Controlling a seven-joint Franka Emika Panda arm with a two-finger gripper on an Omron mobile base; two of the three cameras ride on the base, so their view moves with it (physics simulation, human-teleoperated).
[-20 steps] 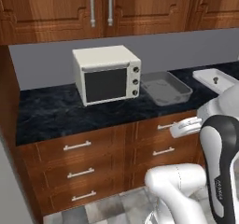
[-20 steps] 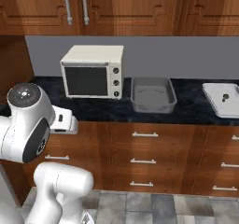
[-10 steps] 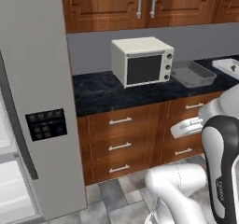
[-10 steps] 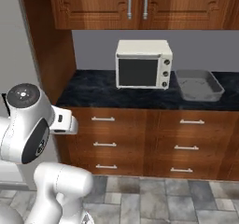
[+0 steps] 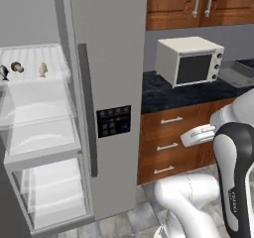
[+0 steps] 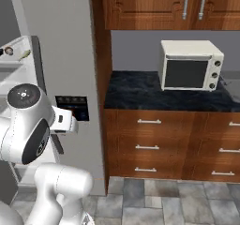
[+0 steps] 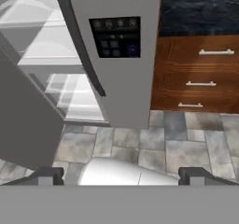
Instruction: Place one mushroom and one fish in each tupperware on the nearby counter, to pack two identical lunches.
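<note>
The fridge's left side stands open, and on its top shelf (image 5: 30, 86) lie a red-brown mushroom (image 5: 17, 67), a dark fish (image 5: 3, 72) at the picture's left edge, and a pale olive piece (image 5: 43, 69) that looks like a second fish. The right base view shows the mushroom (image 6: 8, 50) and the olive piece (image 6: 23, 54) at far left. A grey tupperware (image 5: 238, 73) pokes in at the right edge on the black counter (image 5: 161, 92). My gripper (image 7: 121, 175) is open and holds nothing. It points down at the tiled floor in front of the fridge, far from the shelf.
The shut fridge door (image 5: 111, 58) with its dark dispenser panel (image 5: 113, 121) stands between the open shelves and the counter. A cream toaster oven (image 5: 191, 61) sits on the counter. Wooden drawers (image 6: 154, 144) with steel handles run below and wall cabinets (image 6: 159, 6) hang above.
The base has swung left, so the whole scene slid right. The open fridge with the food came into view, and the toaster oven and grey tub moved towards the right edge. The jaws stayed open.
</note>
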